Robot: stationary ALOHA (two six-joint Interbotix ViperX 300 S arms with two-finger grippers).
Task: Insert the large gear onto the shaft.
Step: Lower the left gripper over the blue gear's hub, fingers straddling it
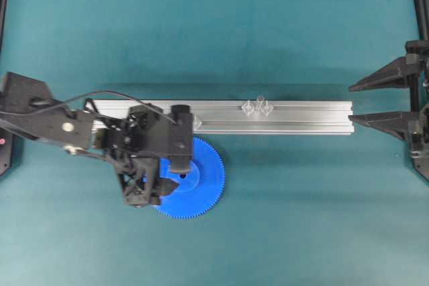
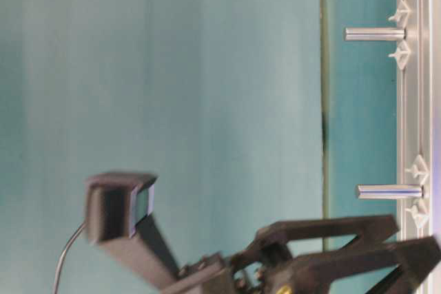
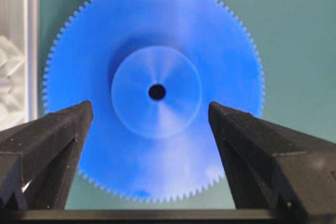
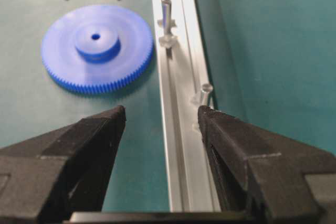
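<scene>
The large gear (image 1: 204,182), a bright-blue toothed disc with a raised hub, lies flat on the green mat just in front of the aluminium rail. My left gripper (image 1: 161,179) hovers over it, open. In the left wrist view the gear (image 3: 152,35) fills the picture, and the left gripper (image 3: 149,106) has one finger on each side of the hub with nothing held. The shaft (image 1: 258,106) stands on the rail between clear brackets, right of the gear; it also shows as shaft (image 4: 205,92) and shaft (image 2: 375,34). My right gripper (image 1: 350,103) waits open at the rail's right end, empty; the right gripper (image 4: 161,109) looks along the rail.
The aluminium rail (image 1: 301,117) runs left to right across the mat. A second pin (image 4: 166,11) with its own clear brackets stands on it next to the gear (image 4: 97,48), and the left arm covers it from overhead. Dark frame posts (image 1: 421,5) stand at the table's sides.
</scene>
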